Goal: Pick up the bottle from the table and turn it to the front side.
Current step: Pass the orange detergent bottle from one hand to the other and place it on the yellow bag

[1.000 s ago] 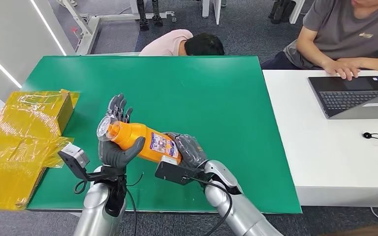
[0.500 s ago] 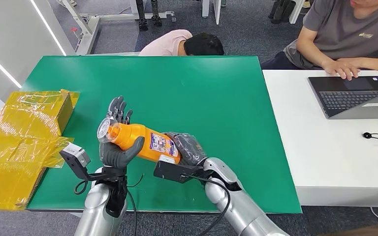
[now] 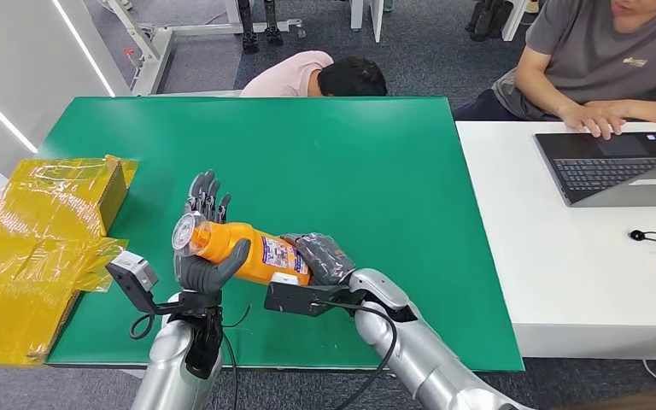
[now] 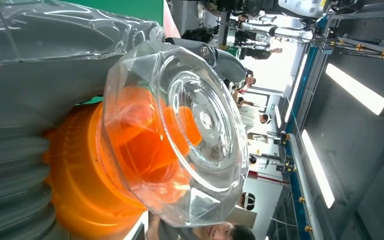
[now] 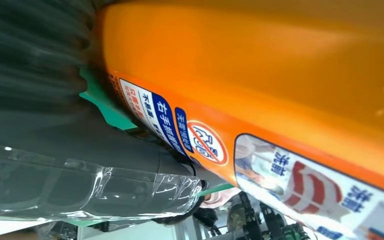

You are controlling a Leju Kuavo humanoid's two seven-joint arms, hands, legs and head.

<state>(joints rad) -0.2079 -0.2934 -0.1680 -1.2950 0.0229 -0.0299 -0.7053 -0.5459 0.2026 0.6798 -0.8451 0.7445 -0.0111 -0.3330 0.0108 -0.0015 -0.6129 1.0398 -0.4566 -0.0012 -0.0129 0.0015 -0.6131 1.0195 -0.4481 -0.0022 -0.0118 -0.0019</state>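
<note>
An orange bottle (image 3: 243,248) with a clear cap (image 3: 187,232) and a printed label lies sideways above the green table (image 3: 350,171), cap toward the left. My left hand (image 3: 205,248) is open around its neck end, thumb across the front and fingers behind. My right hand (image 3: 323,259) grips its base end. In the left wrist view the clear cap (image 4: 180,130) and orange neck (image 4: 87,185) sit close to the camera. The right wrist view has the bottle's orange side and label (image 5: 260,100) pressed against my hand's dark fingers (image 5: 55,150).
Yellow wrapped boxes (image 3: 38,243) lie at the table's left edge. A white desk (image 3: 564,256) with a laptop (image 3: 615,166) stands to the right, where a person sits. Another person leans at the table's far edge (image 3: 316,77).
Both hands with the bottle have moved down slightly. The grip looks the same.
</note>
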